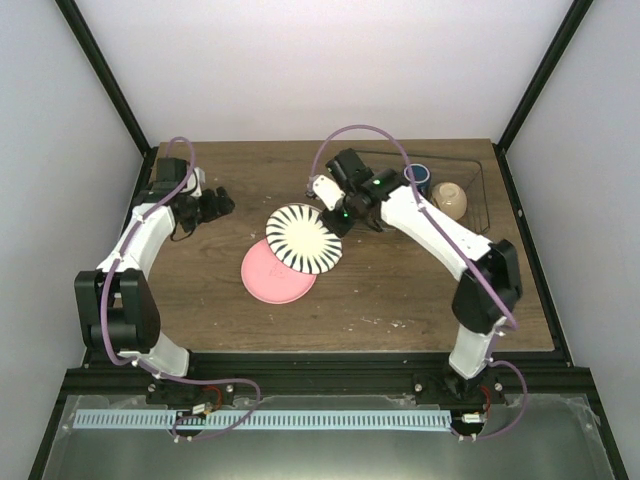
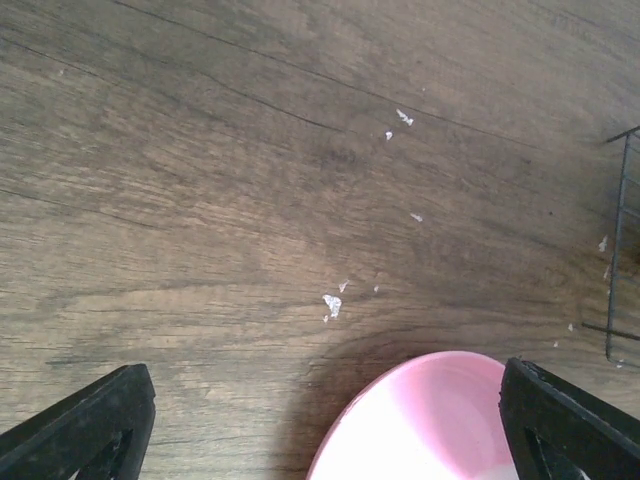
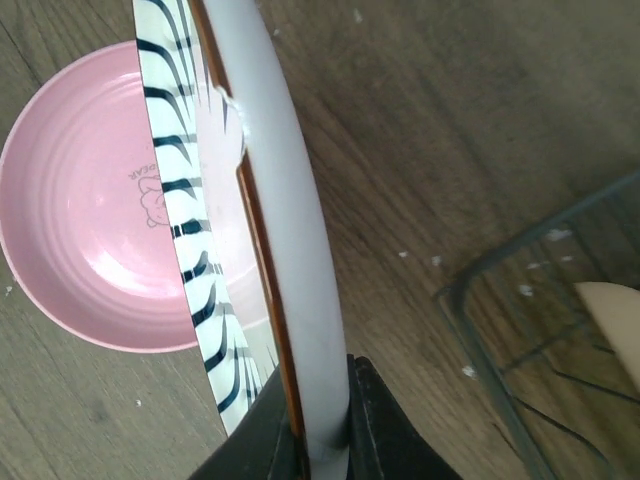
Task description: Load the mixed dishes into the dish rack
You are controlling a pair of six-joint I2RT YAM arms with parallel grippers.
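Note:
My right gripper (image 1: 338, 214) (image 3: 325, 400) is shut on the rim of the white plate with black radial stripes (image 1: 305, 238) (image 3: 180, 200). It holds the plate tilted, its far edge over the pink plate (image 1: 272, 275) (image 3: 90, 230), which lies flat on the table. My left gripper (image 1: 218, 205) (image 2: 325, 440) is open and empty above the wood, with the pink plate's rim (image 2: 430, 420) below, near its right finger. The dark blue mug (image 1: 417, 178) and the small cream bowl (image 1: 449, 198) (image 3: 612, 315) sit in the wire dish rack (image 1: 480, 170) (image 3: 480, 340). The yellow-orange plate is not in view.
The rack stands at the back right of the wooden table (image 1: 400, 300), and a corner of its wire shows in the left wrist view (image 2: 620, 250). Small white crumbs (image 2: 333, 303) lie on the wood. Dark frame posts rise at the back corners.

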